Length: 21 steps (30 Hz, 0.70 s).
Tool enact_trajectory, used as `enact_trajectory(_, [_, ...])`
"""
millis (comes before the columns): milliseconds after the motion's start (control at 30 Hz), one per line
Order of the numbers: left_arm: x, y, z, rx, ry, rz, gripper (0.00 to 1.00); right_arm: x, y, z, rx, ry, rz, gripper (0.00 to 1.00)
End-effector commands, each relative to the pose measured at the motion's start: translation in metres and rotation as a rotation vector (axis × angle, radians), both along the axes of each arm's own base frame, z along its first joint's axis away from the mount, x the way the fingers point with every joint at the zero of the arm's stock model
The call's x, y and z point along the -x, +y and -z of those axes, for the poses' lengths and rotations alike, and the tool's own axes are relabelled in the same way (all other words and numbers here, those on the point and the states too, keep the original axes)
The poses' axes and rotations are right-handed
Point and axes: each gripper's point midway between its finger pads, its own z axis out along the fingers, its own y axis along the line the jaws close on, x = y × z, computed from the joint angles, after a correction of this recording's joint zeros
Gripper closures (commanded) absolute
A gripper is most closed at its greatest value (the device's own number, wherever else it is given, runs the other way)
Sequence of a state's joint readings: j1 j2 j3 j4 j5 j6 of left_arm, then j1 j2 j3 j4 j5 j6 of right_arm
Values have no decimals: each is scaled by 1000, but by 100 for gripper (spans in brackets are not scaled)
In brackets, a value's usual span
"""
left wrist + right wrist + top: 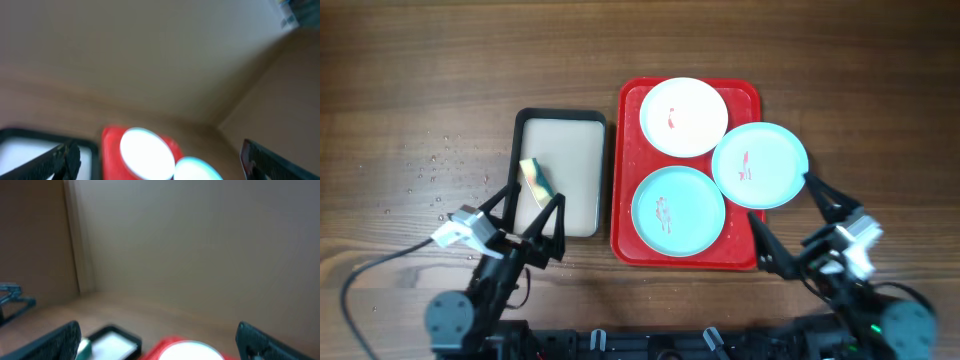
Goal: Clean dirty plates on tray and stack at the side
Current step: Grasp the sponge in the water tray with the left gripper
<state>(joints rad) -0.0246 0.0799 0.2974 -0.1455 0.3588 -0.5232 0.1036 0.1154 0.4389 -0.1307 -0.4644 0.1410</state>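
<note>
The red tray [632, 180] lies right of centre on the wooden table. On it sit a white plate [683, 117] at the back, a turquoise plate [678, 208] at the front and a second turquoise plate [760, 165] overhanging the right rim. All three carry small red smears. My left gripper [531, 210] is open and empty over the near end of the beige tray. My right gripper [784, 222] is open and empty by the red tray's front right corner. The left wrist view shows, blurred, the red tray [111, 145], the white plate [146, 154] and a turquoise plate [197, 171]. The right wrist view shows the red tray [159, 349] and the white plate [190, 353].
A black-rimmed beige tray [560, 165] lies left of the red tray with a yellow-green sponge [537, 180] on it; it also shows in the right wrist view [112, 342]. Water droplets [438, 175] speckle the table at the left. A cable [375, 265] trails from the left arm.
</note>
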Motion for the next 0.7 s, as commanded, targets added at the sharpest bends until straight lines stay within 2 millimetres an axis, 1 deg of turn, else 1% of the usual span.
enact_trajectory(0, [-5,6,-26,-49,156,-34,0,-4,6,-23,29,180,-35,0])
enact_trajectory(67, [-14,11,-18,-90,348,-60,0,-15,7,-7,54,436,-35,0])
enact_trajectory(167, [-28,13,0,-122,638,-54,0,-33,9,23,83,744,-36,0])
enact_trajectory(200, [-36,13,6,-142,710,-44,0,-42,12,33,70,818,-42,0])
enact_trajectory(267, [-47,13,19,-199,779,-19,0,-53,17,55,-6,980,-48,0])
enact_trajectory(300, [-53,12,31,-203,828,-12,0,-57,20,65,-29,1042,-56,0])
enact_trajectory(333, [-53,9,44,-193,891,7,0,-59,26,72,-32,1085,-95,0])
enact_trajectory(367, [-48,10,59,-207,964,15,0,-60,32,79,-39,1127,-136,1])
enact_trajectory(400, [-47,21,76,-238,1038,-42,0,-63,35,88,-45,1178,-153,7])
enact_trajectory(433, [-46,37,94,-251,1128,-140,0,-66,36,98,-45,1224,-150,12])
enact_trajectory(467, [-42,61,120,-259,1257,-309,0,-68,36,108,-36,1259,-150,20])
enact_trajectory(500, [-42,68,132,-264,1305,-366,0,-69,36,112,-27,1269,-153,23])
enact_trajectory(567, [-55,69,156,-279,1357,-370,1,-68,36,118,-26,1300,-154,28])
enact_trajectory(600, [-69,66,170,-293,1362,-337,10,-68,36,118,-26,1300,-154,31])
enact_trajectory(633, [-77,64,178,-290,1364,-328,21,-68,36,118,-26,1299,-154,32])
enact_trajectory(667, [-84,62,187,-282,1368,-317,39,-69,36,117,-26,1296,-154,34])
